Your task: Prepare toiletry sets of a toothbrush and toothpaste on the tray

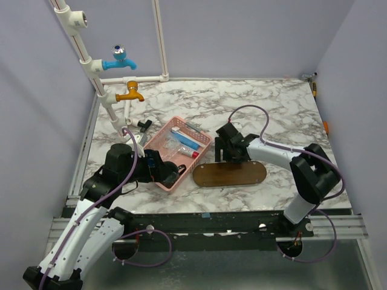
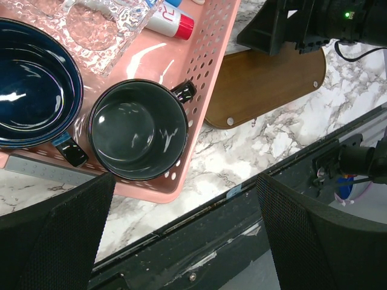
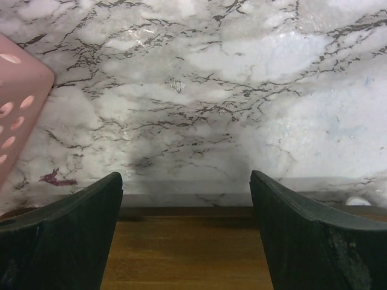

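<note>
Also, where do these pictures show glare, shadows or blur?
Left wrist view: white glare streaks on the floor of the pink slotted plastic basket, bright highlights inside the glossy dark blue bowl. Right wrist view: a soft grey shadow on the white marble table just beyond the brown wooden tray. Top view: even light, sharp, no strong glare.

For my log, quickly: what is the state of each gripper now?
Left gripper: open, holding nothing.
Right gripper: open, holding nothing.

The left arm (image 1: 84,229) and right arm (image 1: 275,154) have white links, black joints, purple cables (image 1: 249,107).
</note>
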`<control>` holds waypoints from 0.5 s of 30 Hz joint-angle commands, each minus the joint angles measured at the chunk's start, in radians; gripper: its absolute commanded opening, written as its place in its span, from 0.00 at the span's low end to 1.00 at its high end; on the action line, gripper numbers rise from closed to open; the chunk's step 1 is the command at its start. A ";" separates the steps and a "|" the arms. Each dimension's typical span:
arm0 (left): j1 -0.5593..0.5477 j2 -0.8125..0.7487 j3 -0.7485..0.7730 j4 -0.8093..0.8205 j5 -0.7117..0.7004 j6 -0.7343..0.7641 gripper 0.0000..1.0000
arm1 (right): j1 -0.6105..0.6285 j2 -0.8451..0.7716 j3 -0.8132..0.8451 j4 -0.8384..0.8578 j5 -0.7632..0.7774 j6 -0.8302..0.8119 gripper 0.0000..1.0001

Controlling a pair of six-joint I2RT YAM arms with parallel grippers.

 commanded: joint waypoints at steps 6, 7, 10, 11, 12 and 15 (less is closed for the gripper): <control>-0.002 -0.020 -0.011 0.007 -0.018 -0.009 0.99 | 0.045 -0.052 -0.043 -0.017 0.048 0.074 0.89; -0.002 -0.024 -0.012 0.008 -0.018 -0.009 0.99 | 0.050 -0.051 -0.045 -0.017 0.049 0.079 0.89; -0.002 -0.029 -0.013 0.007 -0.020 -0.009 0.99 | 0.062 -0.043 -0.045 -0.026 0.054 0.090 0.89; -0.002 -0.030 -0.014 0.007 -0.020 -0.010 0.99 | 0.067 -0.043 -0.044 -0.030 0.057 0.094 0.89; -0.002 -0.032 -0.014 0.007 -0.020 -0.011 0.99 | 0.072 -0.045 -0.042 -0.033 0.059 0.096 0.89; -0.003 -0.033 -0.014 0.007 -0.018 -0.011 0.99 | 0.082 -0.051 -0.040 -0.044 0.063 0.103 0.89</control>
